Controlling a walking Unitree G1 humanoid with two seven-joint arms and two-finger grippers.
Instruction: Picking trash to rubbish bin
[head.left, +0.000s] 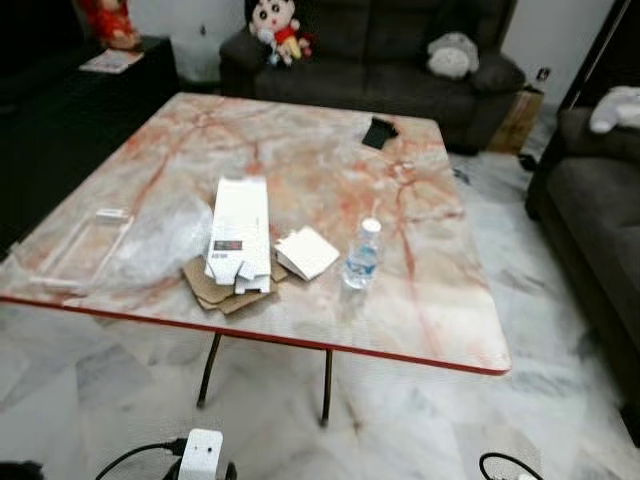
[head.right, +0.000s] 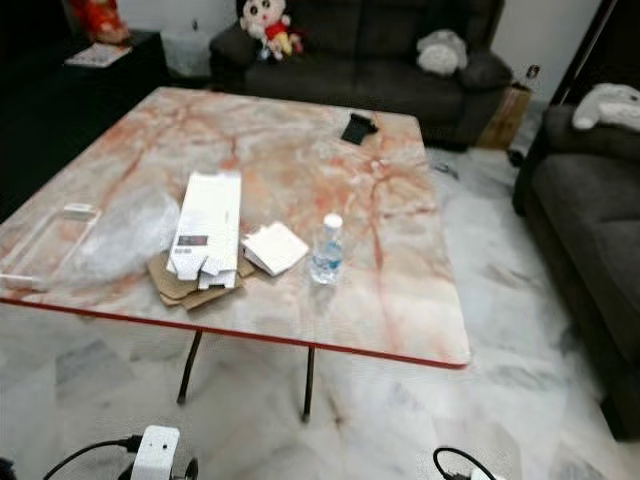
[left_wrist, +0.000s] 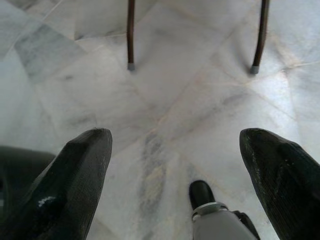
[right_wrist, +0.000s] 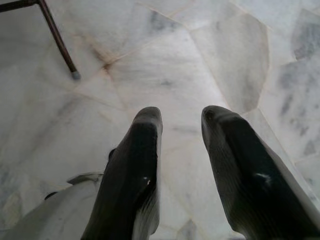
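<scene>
Trash lying untouched on the table: flat white box on brown cardboard near the front edge, clear plastic wrap to its left, folded white paper just to its right, then a water bottle standing upright. Dark small item far back near the sofa. No bin to be made out. Task judged barely begun; every piece left to collect.

Right eye: same layout, nothing lifted.

Left wrist: left gripper hanging low over the marble floor, fingers spread wide, nothing between them, table legs beyond.

Right wrist: right gripper likewise low over floor, fingers parted by a narrow gap, empty.
</scene>
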